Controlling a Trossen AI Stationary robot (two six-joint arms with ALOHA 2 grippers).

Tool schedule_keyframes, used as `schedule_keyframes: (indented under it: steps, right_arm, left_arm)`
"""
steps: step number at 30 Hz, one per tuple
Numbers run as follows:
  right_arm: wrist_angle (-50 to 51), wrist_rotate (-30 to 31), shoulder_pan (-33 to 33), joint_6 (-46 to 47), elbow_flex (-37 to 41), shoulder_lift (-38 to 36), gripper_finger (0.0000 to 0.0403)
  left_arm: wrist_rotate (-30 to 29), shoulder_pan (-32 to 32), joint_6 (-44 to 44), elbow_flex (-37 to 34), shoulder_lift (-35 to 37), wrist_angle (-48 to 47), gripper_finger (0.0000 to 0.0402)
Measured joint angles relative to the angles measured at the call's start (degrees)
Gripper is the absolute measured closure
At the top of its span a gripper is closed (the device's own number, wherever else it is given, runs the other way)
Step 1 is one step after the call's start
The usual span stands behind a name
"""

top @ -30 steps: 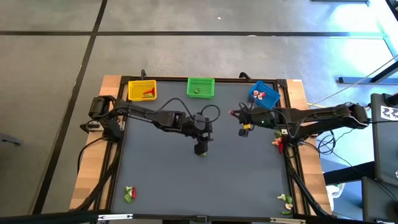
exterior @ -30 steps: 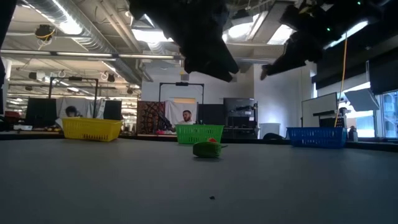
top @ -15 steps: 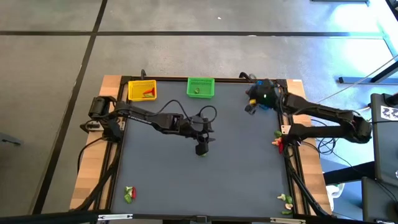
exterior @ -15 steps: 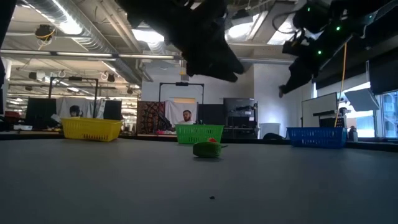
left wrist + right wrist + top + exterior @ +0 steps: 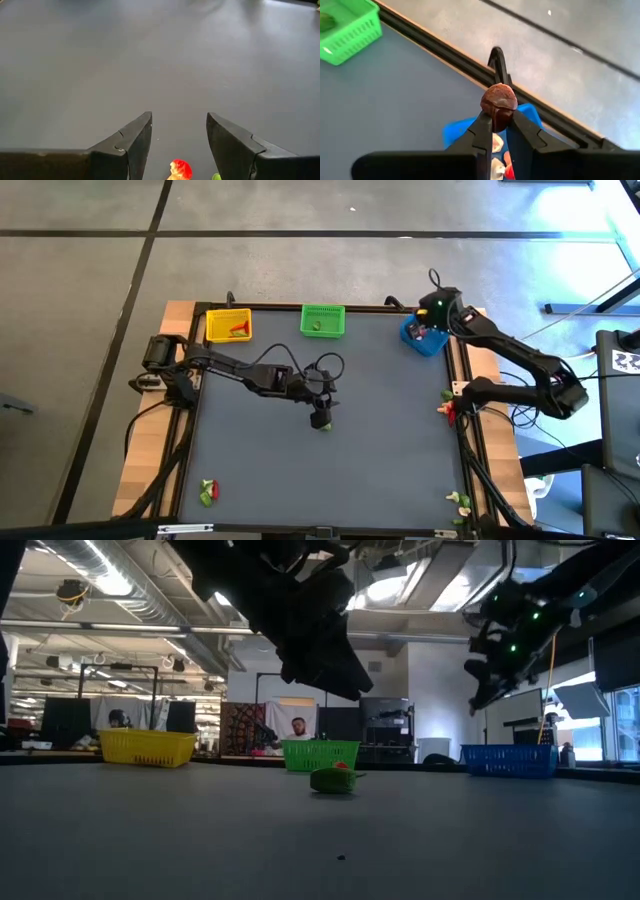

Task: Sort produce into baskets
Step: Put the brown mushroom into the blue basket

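Held piece: small brown rounded produce piece, pinched between the right claw's fingertips, directly above the blue basket.
Blue basket: far right corner of the worktop; pale and red pieces inside.
Right claw: clamped on the brown piece; arm reaches to the far right corner, claw up off the worktop over the blue basket.
Centre piece: green piece with a red bit lying on the worktop near the middle, nearer than the green basket.
Left claw: fingers apart, holding nothing; hangs above the centre piece; red bit shows just beyond the fingertips, between them.
Green basket: far edge, middle; one green piece inside.
Yellow basket: far edge, left; a red piece inside.
Loose produce: green and red cluster at near left corner; pale and green cluster at near right corner; red pieces on the right edge.
Background: people seated in the room beyond the worktop.
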State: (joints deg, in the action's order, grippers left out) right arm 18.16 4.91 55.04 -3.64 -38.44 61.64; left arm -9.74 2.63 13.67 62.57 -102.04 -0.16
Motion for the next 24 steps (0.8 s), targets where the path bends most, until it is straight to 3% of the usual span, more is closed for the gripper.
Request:
schedule_keyframes:
  steps: [5, 12, 20, 24]
  right_arm:
    - [-0.8, -3.5, 1.4, 0.0, 0.0, 6.6, 0.0359]
    - [-0.6, -1.9, 1.3, 0.0, 0.0, 14.0, 0.0359]
    - [-0.5, 1.1, 1.3, -0.2, 0.0, 16.5, 0.0358]
    - [-0.6, 0.7, 1.2, -0.1, 0.0, 16.5, 0.0331]
  left_arm:
    - [0.0, 0.0, 0.1, 0.0, 0.0, -0.4, 0.0217]
    - [0.0, 0.0, 0.6, 0.0, 0.0, -0.4, 0.0218]
    - [0.0, 0.0, 0.6, 0.0, 0.0, -0.4, 0.0218]
    - [0.0, 0.0, 0.5, 0.0, 0.0, -0.4, 0.0218]
